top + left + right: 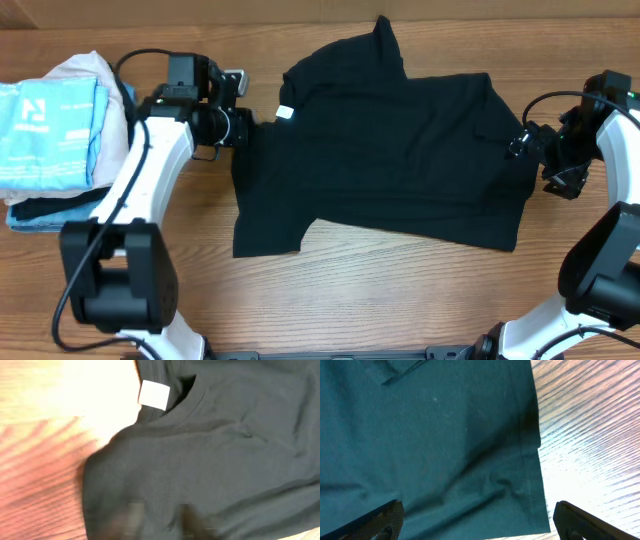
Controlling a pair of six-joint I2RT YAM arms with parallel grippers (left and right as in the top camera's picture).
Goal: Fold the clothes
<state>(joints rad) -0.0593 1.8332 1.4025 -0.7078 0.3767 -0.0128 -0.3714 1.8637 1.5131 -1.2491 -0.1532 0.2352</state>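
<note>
Garments lie in a folded pile well to the left of the plain black short-sleeved T-shirt (390, 160): a light blue garment with white print (50, 125) on top and a pale pink-beige garment (88, 68) showing at the pile's far edge. The T-shirt itself lies spread and slightly rumpled across the middle of the brown wooden table (400, 290), with one sleeve poking out at its lower left corner. The left gripper (243, 128) is at the T-shirt's left edge, just beside the small white label (154, 395) at the collar. Its tips are only a dark blur over the fabric in the wrist view, but I can tell that they are slightly apart. At the T-shirt's right edge the right gripper (479, 522) hangs over the hem, its fingers (385, 517) spread wide with nothing pinched between them.
</note>
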